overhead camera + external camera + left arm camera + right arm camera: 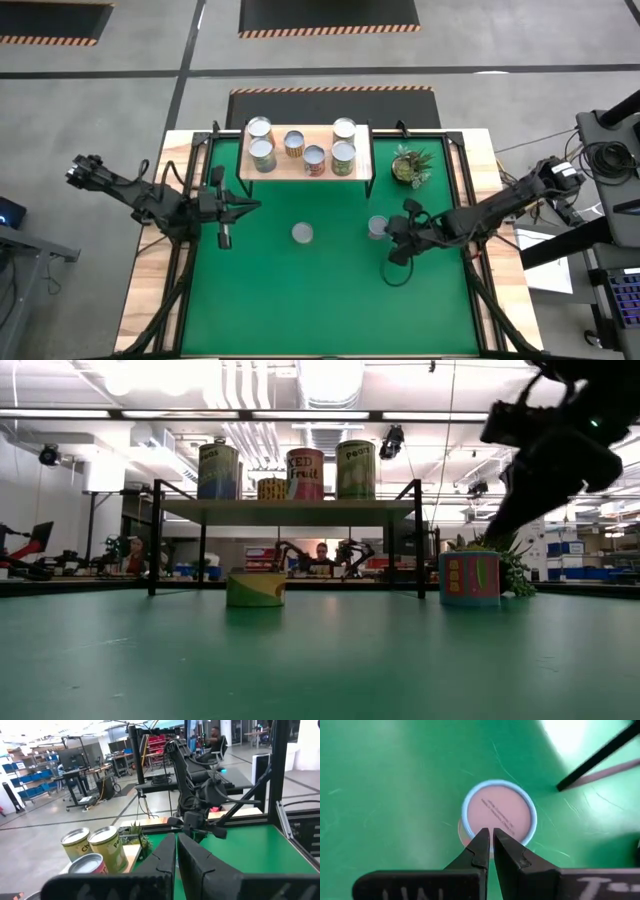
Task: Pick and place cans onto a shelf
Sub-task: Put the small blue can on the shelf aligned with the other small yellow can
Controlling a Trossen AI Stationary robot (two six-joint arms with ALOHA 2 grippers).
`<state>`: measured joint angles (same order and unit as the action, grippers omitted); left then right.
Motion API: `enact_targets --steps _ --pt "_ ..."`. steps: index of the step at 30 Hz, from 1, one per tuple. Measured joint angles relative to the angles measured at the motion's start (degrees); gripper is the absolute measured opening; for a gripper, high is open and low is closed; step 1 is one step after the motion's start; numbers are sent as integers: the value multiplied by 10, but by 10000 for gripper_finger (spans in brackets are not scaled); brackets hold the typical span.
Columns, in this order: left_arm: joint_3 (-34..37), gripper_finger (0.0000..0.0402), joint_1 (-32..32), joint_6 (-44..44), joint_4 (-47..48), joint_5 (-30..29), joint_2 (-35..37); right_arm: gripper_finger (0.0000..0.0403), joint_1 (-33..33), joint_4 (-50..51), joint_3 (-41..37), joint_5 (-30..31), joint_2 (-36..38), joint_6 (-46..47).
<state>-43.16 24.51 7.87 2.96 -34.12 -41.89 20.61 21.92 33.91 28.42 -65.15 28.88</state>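
Several cans (314, 160) stand upright on the light-wood shelf (358, 142) at the table's far side. Two more stand on the green table: a yellow-green one (302, 233) in the middle and a blue-rimmed one (377, 227) to its right. My right gripper (490, 834) is shut and slants down over the near edge of the blue-rimmed can's top (499, 812); the low view shows it still above that can (470, 578). My left gripper (176, 842) is shut and empty, held level at the table's left (250, 207), pointing toward the right arm.
A small potted plant (411, 165) stands right of the shelf, just beyond the blue-rimmed can. The shelf's black legs (418, 540) stand on the table. The green surface nearer than the two cans is free room.
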Motion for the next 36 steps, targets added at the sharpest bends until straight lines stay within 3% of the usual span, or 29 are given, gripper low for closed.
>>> enact_targets --steps 7,15,19,30,36 --pt "1 0 0 0 0 0 -10 13 16 -137 -80 36 0 19" --pt "0 0 0 0 -4 0 -21 33 16 -131 -71 29 0 35" --pt "0 0 0 0 -4 0 -25 85 16 -131 -69 27 -1 36" --pt "-1 0 0 -3 -4 0 -30 288 16 -114 -53 30 2 33" --pt "-1 0 0 -3 -4 0 -30 359 16 -45 -17 10 2 43"
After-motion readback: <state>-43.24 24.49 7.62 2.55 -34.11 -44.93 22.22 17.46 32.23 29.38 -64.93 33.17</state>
